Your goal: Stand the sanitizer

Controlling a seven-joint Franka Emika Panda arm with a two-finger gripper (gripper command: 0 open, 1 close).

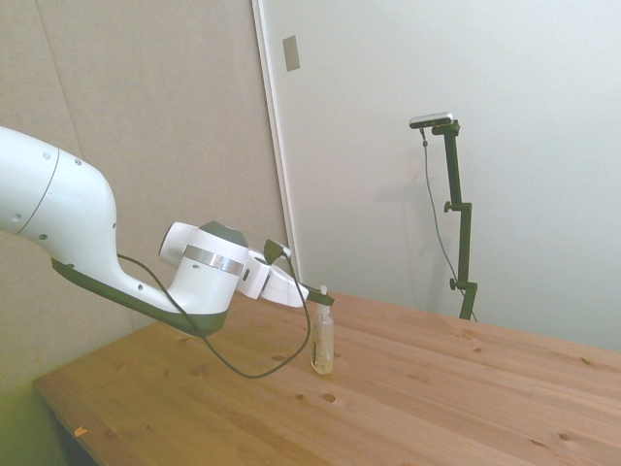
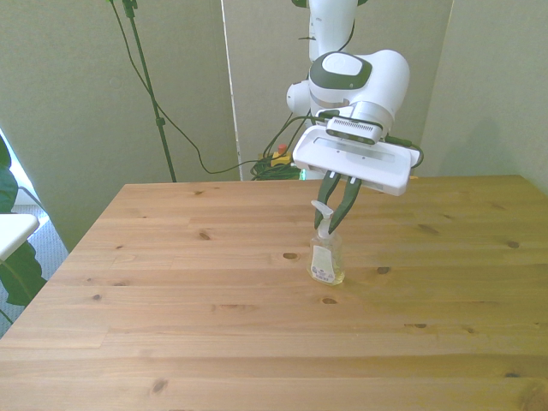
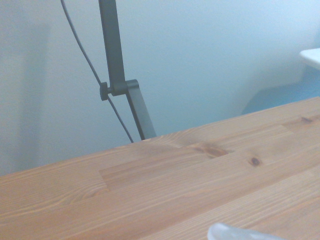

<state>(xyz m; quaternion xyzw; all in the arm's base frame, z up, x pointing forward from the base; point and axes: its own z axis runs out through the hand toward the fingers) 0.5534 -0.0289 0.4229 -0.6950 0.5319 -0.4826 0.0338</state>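
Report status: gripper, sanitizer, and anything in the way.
Gripper shut on sanitizer at its pump top. Bottle upright, base on the table. Nothing near it on the wood.

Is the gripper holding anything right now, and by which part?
Yes: the gripper is shut on the sanitizer, its jaws closed around the neck just under the white pump top. The bottle stands upright on the table.
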